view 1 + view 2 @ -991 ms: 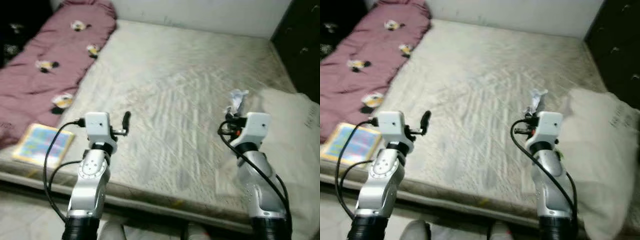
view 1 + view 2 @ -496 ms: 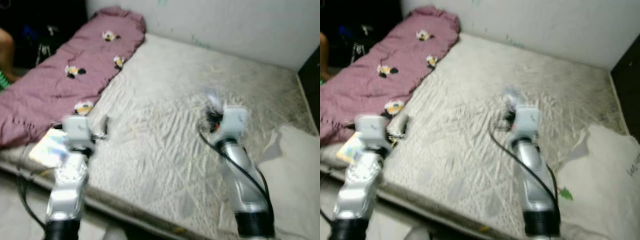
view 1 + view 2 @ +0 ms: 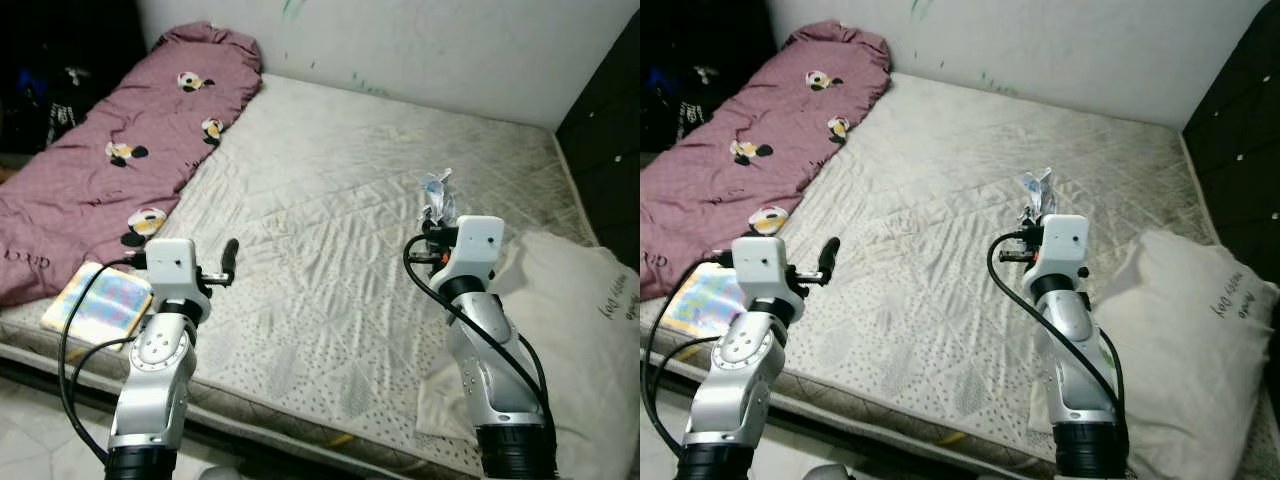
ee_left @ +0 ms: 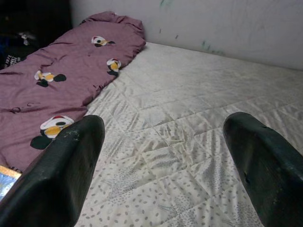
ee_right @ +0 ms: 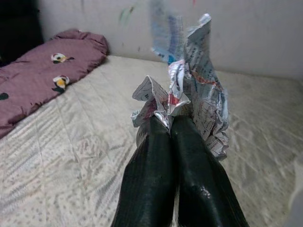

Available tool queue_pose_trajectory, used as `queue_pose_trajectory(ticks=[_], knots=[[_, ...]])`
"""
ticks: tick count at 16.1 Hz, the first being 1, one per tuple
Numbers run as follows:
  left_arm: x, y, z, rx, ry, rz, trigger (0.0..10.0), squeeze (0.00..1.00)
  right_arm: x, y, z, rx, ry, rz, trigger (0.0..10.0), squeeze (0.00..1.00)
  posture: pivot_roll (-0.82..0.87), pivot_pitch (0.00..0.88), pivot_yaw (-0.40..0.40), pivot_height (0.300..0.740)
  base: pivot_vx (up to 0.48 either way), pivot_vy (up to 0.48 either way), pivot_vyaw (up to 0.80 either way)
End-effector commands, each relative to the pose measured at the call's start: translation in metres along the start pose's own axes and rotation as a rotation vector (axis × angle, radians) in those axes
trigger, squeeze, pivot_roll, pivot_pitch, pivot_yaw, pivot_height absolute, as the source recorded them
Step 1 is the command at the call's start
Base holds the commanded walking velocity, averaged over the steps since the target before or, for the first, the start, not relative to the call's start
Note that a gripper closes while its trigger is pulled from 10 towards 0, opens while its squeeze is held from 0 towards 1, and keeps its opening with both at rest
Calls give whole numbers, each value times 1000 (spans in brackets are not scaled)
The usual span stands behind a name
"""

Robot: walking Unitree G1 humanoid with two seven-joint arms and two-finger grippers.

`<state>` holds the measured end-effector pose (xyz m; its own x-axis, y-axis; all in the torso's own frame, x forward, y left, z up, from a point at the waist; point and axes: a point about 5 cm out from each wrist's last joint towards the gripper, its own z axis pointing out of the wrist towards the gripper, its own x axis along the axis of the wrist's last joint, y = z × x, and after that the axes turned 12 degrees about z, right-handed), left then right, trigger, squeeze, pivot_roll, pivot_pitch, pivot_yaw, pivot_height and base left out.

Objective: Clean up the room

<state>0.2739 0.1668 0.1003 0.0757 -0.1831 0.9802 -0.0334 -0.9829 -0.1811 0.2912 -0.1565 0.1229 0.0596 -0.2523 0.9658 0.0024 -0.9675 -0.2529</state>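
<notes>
Right gripper (image 5: 171,124) clamps the crumpled printed paper wrapper (image 5: 189,90) above the mattress (image 3: 330,260) right of its middle, left gripper (image 4: 163,156) wide, empty; colourful book (image 3: 98,303) at front-left corner remains, disposal pending.

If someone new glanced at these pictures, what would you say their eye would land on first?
Probably the crumpled printed paper pinched in the right tool, held up above the bare quilted mattress right of its middle. Next, the maroon cartoon-print blanket rolled along the mattress's left side, with a colourful book at its near end by the mattress edge. The left tool hangs open over the mattress, and a white pillow lies at the near right.
</notes>
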Motion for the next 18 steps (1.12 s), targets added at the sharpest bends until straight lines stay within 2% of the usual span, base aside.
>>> queue_pose_trajectory(ticks=[1, 2, 3, 4, 5, 6, 8, 11, 16, 18], knots=[[2, 2, 1, -4, 3, -1, 10000, 0, -8, 12, -1, -62, -51, -3, 10000, 0, -20, 0, -47, 740, 0, 0, 0], [3, 3, 3, -6, 5, 2, 10000, 0, -17, 22, -1, -118, -104, -17, 10000, 0, -18, 0, -50, 740, 0, 0, 0], [4, 3, 4, -6, 8, 2, 10000, 0, -19, 25, 0, -133, -118, -39, 10000, 0, -18, 0, -50, 740, 0, 0, 0], [6, 1, 6, -8, 22, -1, 10000, 0, -16, 23, 5, -106, -82, -58, 10000, 0, -18, 0, -52, 740, 0, 0, 0], [7, 1, 6, -14, 28, -2, 10000, 0, -16, 20, 6, -93, -79, 14, 10000, 0, -18, 0, -52, 740, 0, 0, 0], [7, 1, 6, -22, 39, 14, 10000, 0, -13, 19, 6, -92, -58, -41, 10000, 0, -18, 0, -52, 740, 0, 0, 0], [7, 0, 4, -25, 44, 29, 10000, 0, -15, 9, 2, -42, -76, 22, 10000, 0, -13, 0, -57, 740, 0, 0, 0], [8, 0, 4, -11, 38, 3, 10000, 0, -15, 4, -2, -7, -65, 66, 10000, 0, -10, 0, -57, 740, 0, 0, 0], [4, 4, 3, -25, 23, 2, 10000, 0, -15, 7, 2, -16, -64, 61, 10000, 0, -11, 0, -54, 740, 0, 0, -800], [5, 5, 4, -26, 24, -1, 10000, 0, -14, 6, 2, -10, -62, 59, 10000, 0, -10, 0, -57, 740, 0, 307, -800]])
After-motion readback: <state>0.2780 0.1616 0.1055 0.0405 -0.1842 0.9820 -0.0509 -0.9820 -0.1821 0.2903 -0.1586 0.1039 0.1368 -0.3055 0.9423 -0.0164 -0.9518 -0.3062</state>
